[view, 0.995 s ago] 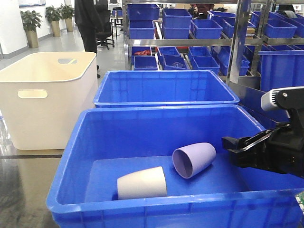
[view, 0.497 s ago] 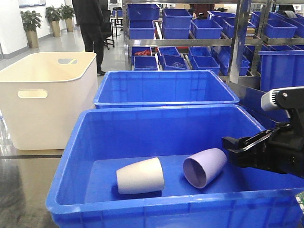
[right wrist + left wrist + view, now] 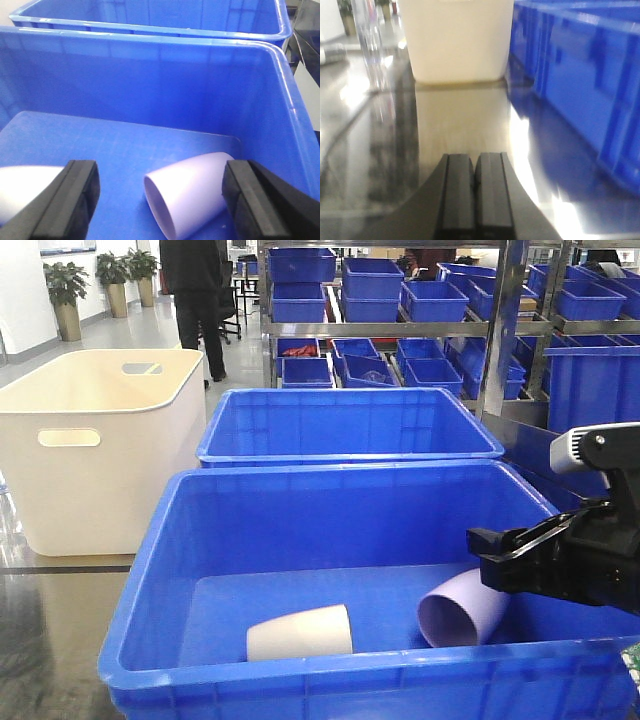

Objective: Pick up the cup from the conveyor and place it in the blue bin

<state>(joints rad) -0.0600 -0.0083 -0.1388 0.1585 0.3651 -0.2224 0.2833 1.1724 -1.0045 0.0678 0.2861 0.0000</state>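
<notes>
Right gripper (image 3: 478,558) hangs over the 3 o'clock wall of the blue bin (image 3: 150,570); in the right wrist view its jaws stand wide apart, one pad at 8 o'clock and one at 4 o'clock of the frame, and nothing is held between them.

Lilac cup (image 3: 192,192) lies on its side on the bin floor, directly below and between the open jaws; its mouth faces 7 o'clock in the wrist view, its closed base points to 2 o'clock and sits against or just beside the right-hand pad; I cannot tell if they touch. Its long axis runs roughly across the jaw gap, not along it. In the front view the same cup lies at the bin's 4 o'clock corner, partly hidden behind the gripper.

Cream cup (image 3: 300,633) also lies on its side, at 6 o'clock of the bin floor, well apart from the lilac one; its edge shows at 8 o'clock in the wrist view.

Left gripper (image 3: 474,190): jaws pressed together, empty, hovering over a glossy table top with the cream tub (image 3: 457,45) at 12 o'clock and a blue bin wall at 3 o'clock.

Judgement: both cups are already in the bin; the right arm is the nearer one and only needs to lift clear. Conveyor not in view.
</notes>
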